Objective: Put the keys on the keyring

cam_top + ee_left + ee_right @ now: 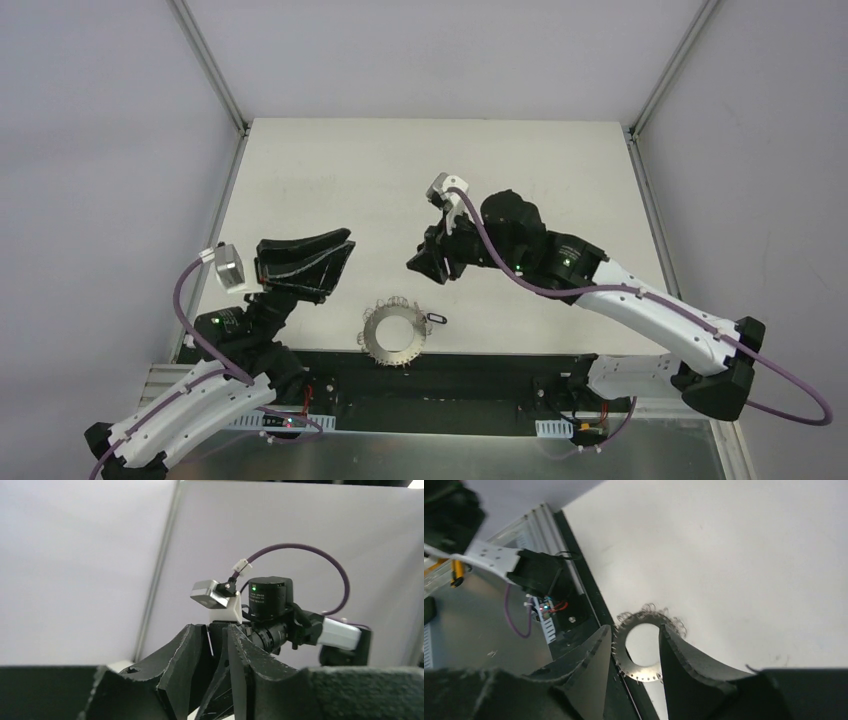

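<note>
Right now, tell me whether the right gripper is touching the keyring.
Apart. The top view shows a strip of bare table between the right gripper and the keyring.

The white table fills the middle of the overhead view, mostly bare. At its lower edge, bottom centre, lies a silvery keyring fringed with thin wire loops, flat, its lower rim over the black strip. Just to its right sits a tiny dark-rimmed tag. The right wrist view shows the keyring at that same edge.
</note>
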`<action>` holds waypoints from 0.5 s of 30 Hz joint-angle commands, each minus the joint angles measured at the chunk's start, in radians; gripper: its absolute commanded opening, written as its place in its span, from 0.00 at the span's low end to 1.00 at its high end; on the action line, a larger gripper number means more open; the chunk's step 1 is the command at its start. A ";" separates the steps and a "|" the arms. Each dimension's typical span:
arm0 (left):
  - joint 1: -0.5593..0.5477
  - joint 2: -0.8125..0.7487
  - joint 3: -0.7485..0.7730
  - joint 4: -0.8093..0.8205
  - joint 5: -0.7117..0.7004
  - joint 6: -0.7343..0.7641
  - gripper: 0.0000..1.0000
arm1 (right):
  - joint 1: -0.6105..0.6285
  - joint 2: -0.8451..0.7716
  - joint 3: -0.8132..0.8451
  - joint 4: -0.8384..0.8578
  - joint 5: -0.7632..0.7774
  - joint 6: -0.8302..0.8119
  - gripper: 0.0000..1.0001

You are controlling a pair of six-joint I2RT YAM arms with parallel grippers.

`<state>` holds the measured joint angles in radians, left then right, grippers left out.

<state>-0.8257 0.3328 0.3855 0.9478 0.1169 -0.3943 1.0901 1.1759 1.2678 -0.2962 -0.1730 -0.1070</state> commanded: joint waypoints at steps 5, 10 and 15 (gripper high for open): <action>-0.009 -0.028 0.113 -0.539 -0.322 0.022 0.41 | -0.179 0.137 -0.096 -0.083 -0.031 0.247 0.43; -0.009 0.005 0.124 -0.713 -0.402 0.002 0.49 | -0.190 0.235 -0.169 -0.069 -0.041 0.277 0.43; -0.009 0.029 0.097 -0.792 -0.451 0.004 0.53 | -0.190 0.308 -0.222 -0.023 -0.022 0.265 0.44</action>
<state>-0.8257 0.3466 0.4744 0.2516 -0.2535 -0.3828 0.9001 1.4540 1.0618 -0.3561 -0.1909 0.1345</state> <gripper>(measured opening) 0.523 0.434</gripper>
